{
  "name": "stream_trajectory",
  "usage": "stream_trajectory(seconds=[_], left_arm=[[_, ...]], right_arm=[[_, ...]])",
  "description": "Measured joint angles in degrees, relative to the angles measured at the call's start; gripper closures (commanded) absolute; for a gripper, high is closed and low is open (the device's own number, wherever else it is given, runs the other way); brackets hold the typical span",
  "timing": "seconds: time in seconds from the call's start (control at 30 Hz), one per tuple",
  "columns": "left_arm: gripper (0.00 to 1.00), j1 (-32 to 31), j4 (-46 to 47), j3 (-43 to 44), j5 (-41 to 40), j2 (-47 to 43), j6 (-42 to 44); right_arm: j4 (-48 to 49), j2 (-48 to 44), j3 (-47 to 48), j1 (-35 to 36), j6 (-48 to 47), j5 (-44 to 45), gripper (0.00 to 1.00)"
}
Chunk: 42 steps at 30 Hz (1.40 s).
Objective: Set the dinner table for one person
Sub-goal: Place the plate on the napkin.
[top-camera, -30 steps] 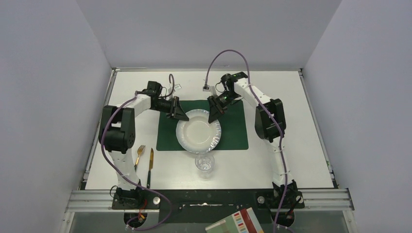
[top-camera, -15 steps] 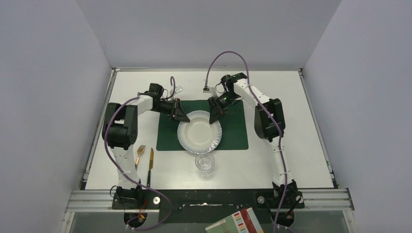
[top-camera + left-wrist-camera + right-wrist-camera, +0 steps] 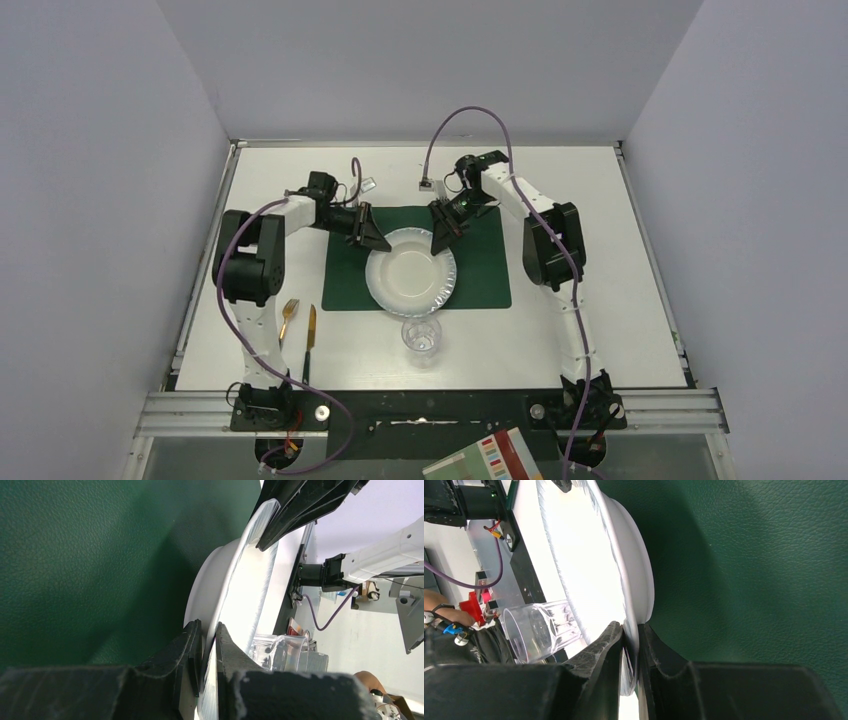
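Dinner table [image 3: 620,300], a large flat white rectangular tabletop edged with a thin metal rim, fills the floor of a grey-walled booth, with both arms bolted at its near edge. At its centre lies a dark green rectangular placemat [image 3: 488,272] with a leather-like grain. On the mat sits a round white plate [image 3: 410,272] with a fluted, glossy rim. The left gripper [image 3: 206,630] is clamped on the plate's far-left rim, its black fingers pinching the thin edge. The right gripper [image 3: 630,629] pinches the far-right rim the same way. Whether the plate rests on the mat or rides just above it cannot be made out. A clear faceted glass tumbler [image 3: 421,337] stands on the bare table just beside the plate's near edge. A gold-toned fork [image 3: 288,318] and knife [image 3: 311,335] lie side by side next to the left arm. A printed booklet [image 3: 490,458] is cut off by the bottom edge.
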Motion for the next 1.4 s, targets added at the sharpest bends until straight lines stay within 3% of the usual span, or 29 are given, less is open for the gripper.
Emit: stream_trajectory(seconds=[0.07,0.13,0.23,0.5,0.8,1.0,1.27,1.4], left_arm=[[0.99,0.0,0.0,0.5,0.1,0.4,0.0],[0.86,0.0,0.0,0.7,0.3,0.7,0.0],[0.78,0.0,-0.2,1.1,-0.4,1.2,-0.3],[0.73,2.0,-2.1,1.3,-8.7,2.5,-1.0],[0.73,3.1,-3.3,1.3,-9.6,2.5,-1.2],[0.71,3.1,-3.2,1.3,-9.8,2.5,-1.3],[0.51,3.1,-3.4,1.3,-10.4,2.5,-1.3],[0.49,3.1,-3.9,1.6,-9.4,2.5,-1.4]], right_arm=[[0.0,0.0,0.1,-0.1,0.0,0.0,1.00],[0.0,0.0,0.2,-0.1,0.0,0.1,0.96],[-0.1,0.0,0.2,-0.1,0.1,0.1,0.89],[-4.5,0.0,1.3,-2.4,-0.1,2.9,0.64],[-6.8,0.0,2.2,-5.5,-1.1,4.2,0.60],[-7.1,0.0,2.4,-5.2,-1.7,5.0,0.47],[-7.1,0.0,2.4,-5.2,-2.2,6.5,0.40],[-7.2,0.0,2.4,-5.2,-2.6,7.0,0.39]])
